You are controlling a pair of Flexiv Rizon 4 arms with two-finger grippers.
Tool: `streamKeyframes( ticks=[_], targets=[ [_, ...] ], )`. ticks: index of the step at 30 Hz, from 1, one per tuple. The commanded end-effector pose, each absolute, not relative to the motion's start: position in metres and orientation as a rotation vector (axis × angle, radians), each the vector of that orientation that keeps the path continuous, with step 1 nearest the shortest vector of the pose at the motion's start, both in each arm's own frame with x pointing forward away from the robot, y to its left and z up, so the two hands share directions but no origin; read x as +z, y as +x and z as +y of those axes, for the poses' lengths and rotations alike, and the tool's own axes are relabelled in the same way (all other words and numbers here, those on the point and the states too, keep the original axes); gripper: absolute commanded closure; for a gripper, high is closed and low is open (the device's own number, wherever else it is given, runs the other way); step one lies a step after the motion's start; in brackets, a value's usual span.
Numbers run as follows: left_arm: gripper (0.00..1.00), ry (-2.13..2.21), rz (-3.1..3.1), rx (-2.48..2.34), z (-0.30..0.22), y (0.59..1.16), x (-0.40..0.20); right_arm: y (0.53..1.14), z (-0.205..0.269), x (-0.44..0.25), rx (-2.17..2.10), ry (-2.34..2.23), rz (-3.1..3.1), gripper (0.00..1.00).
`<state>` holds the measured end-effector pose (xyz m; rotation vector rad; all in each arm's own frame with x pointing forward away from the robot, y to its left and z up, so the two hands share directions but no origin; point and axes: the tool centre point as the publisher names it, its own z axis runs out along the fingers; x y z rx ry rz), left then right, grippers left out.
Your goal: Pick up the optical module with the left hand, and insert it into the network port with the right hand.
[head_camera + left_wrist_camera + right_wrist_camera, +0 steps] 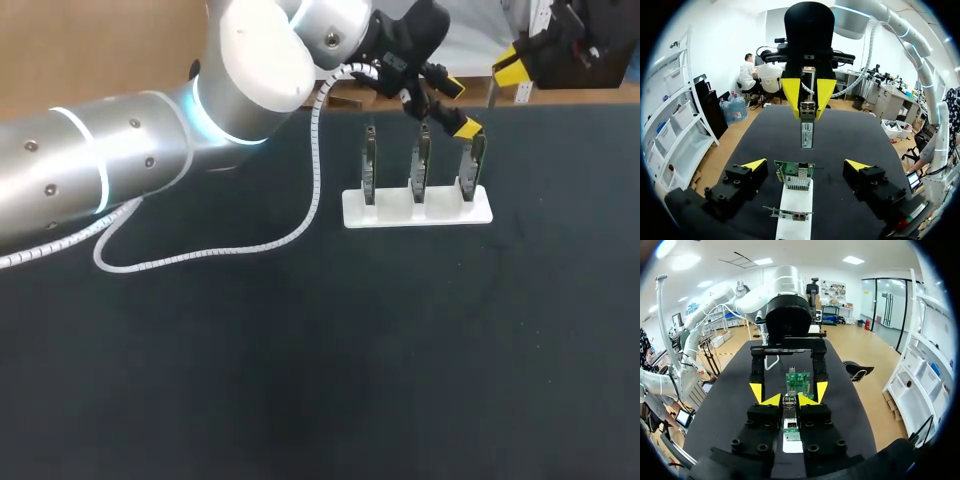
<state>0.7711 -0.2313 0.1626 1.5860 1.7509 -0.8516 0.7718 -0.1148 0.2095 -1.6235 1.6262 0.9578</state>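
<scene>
table (300, 380): dark top, bearing every item below.

left arm (100, 170): entering at the left and lying across to the far side, with its wrist hanging over the base.

base (415, 212): white strip, holding three green boards upright in a row.

board (472, 165): the one at the row's right end in the head view. it is standing between the left gripper's fingers, and as far as you can tell they are not touching it. this is the one you are aiming at.

spare boards (368, 168): the other two, standing beside it and playing no part.

left gripper (805, 164): gaping wide and holding nothing, with one finger lying to each side of the board.

right gripper (789, 400): drawn in narrow, pinching the module from both sides and facing the left gripper across the board.

module (807, 131): sitting in the right gripper's tips, not in the left. its long axis is running steeply down from the right fingers and pointing at the board's facing edge. its free end is hanging near that edge but apart from it.

port (801, 173): judged to be the metal cage on the board. you are not getting a clear look at its mouth.

relation to hold: the right gripper is carrying the module in line with the board, so you are likely needing only a straight push along that axis, without tilt.
</scene>
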Motion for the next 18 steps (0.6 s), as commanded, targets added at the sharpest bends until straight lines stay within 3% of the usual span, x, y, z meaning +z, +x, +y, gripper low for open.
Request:
streamKeyframes(
  ticks=[1,18],
  targets=[
    [0.00,1.589,1.755,-0.851,-0.232,0.773,0.163,0.772,-0.113,0.206,0.960,-1.638,1.623,1.00],
    [0.00,1.589,1.755,-0.851,-0.232,0.773,0.163,0.767,-0.109,0.189,0.956,-1.697,1.618,1.00]
  ],
)
